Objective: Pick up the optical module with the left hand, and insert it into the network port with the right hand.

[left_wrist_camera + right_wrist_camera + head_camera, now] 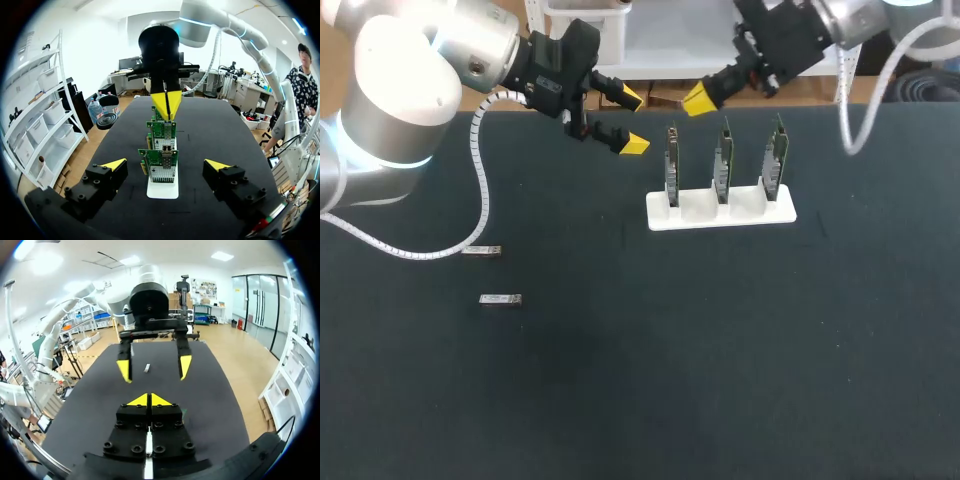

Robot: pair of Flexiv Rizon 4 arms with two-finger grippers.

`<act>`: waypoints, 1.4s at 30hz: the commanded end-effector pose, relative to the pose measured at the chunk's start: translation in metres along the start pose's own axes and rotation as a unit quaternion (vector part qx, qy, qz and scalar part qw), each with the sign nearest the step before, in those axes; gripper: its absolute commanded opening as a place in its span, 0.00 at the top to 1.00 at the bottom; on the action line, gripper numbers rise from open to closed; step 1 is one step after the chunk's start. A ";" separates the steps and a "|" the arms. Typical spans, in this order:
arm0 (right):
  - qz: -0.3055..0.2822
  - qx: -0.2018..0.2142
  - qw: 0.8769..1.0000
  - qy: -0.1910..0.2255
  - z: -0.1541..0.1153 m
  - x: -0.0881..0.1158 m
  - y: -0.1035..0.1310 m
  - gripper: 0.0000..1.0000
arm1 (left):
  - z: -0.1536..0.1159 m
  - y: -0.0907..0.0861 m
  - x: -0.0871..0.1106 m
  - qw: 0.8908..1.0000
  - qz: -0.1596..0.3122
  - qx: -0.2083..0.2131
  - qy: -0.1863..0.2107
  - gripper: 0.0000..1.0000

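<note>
**A:** At about eight o'clock from the middle of the worktop [740, 360], nearest to us, an optical module [500, 299] lies flat. A second module [482, 250] lies just beyond it, closer to nine o'clock.

**B:** So neither has been picked up?

**A:** No. Both rest on the dark surface, well apart from either arm. I judge the task has already begun.

**B:** And where does it go?

**A:** Farther back, toward two o'clock, a white stand [720, 212] holds three network cards [723, 165] upright in a row. I see a module plugged into the leftmost of them. From above, the ports are too small to make out.

**B:** The arms?

**A:** Farthest of all. At twelve o'clock the left fingers [634, 145] are spread wide with nothing between them. At one o'clock the right fingers [698, 100] are pressed tip to tip, also empty, above and behind the stand.

**B:** What remains, then?

**A:** The two loose modules, by my reckoning. The left arm must come down toward eight o'clock and take a module. The right fingers must part to receive it. Then comes the insertion into a port.
</note>
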State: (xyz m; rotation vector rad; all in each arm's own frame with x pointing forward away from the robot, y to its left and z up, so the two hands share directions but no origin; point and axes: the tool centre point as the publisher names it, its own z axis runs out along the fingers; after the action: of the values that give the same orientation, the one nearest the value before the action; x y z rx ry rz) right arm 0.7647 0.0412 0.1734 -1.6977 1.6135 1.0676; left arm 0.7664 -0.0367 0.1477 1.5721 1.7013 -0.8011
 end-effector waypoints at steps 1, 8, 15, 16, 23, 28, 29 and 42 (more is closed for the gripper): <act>0.006 0.017 1.000 0.010 -0.015 0.005 0.028 1.00 | 0.000 0.001 -0.001 1.000 -0.001 0.002 0.003 0.00; 0.017 0.018 0.999 0.020 -0.028 0.019 0.047 1.00 | 0.000 0.001 -0.001 1.000 -0.001 0.002 0.003 0.00; 0.027 0.025 0.999 0.030 -0.044 0.034 0.054 1.00 | 0.000 0.001 -0.001 1.000 -0.001 0.002 0.003 0.00; 0.031 0.026 0.999 0.031 -0.046 0.037 0.053 1.00 | 0.000 0.001 -0.001 1.000 -0.001 0.002 0.003 0.00; 0.036 0.034 0.998 0.036 -0.064 0.050 0.045 1.00 | 0.000 0.001 -0.001 1.000 -0.001 0.002 0.003 0.00; 0.035 0.028 0.998 0.040 -0.070 0.058 0.031 1.00 | 0.000 0.001 -0.001 1.000 -0.001 0.002 0.003 0.00; 0.031 0.022 0.998 0.043 -0.071 0.059 0.028 1.00 | 0.000 0.001 -0.001 1.000 -0.001 0.002 0.003 0.00; 0.018 -0.010 0.999 0.050 -0.070 0.059 0.003 1.00 | 0.000 0.001 -0.001 1.000 -0.001 0.002 0.003 0.00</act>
State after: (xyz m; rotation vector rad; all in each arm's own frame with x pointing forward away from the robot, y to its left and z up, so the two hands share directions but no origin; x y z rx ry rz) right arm 0.7600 -0.0510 0.1621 -1.7281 1.7192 0.9682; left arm 0.7664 -0.0366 0.1477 1.5721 1.7013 -0.8011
